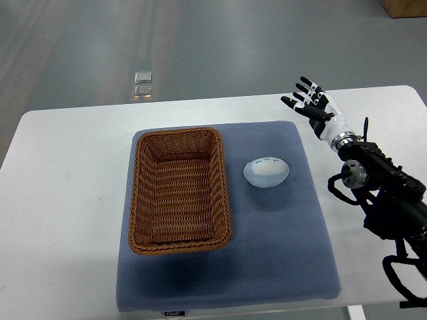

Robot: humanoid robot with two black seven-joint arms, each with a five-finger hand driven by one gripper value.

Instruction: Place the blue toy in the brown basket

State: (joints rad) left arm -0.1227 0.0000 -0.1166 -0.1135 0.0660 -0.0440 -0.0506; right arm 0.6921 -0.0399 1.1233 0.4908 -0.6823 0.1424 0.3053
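Note:
A pale blue rounded toy (266, 171) lies on the blue mat (287, 253), just right of the brown wicker basket (138, 193). The basket holds nothing. My right hand (309, 100) hovers over the white table beyond the mat's far right corner, up and to the right of the toy. Its fingers are spread and hold nothing. The black right arm runs down to the picture's right edge. The left arm does not show.
The white table (67, 173) carries the mat and ends at a far edge with grey floor behind it. A small clear object (143, 83) lies on the floor beyond the table. A brown box corner (407, 7) shows at the top right.

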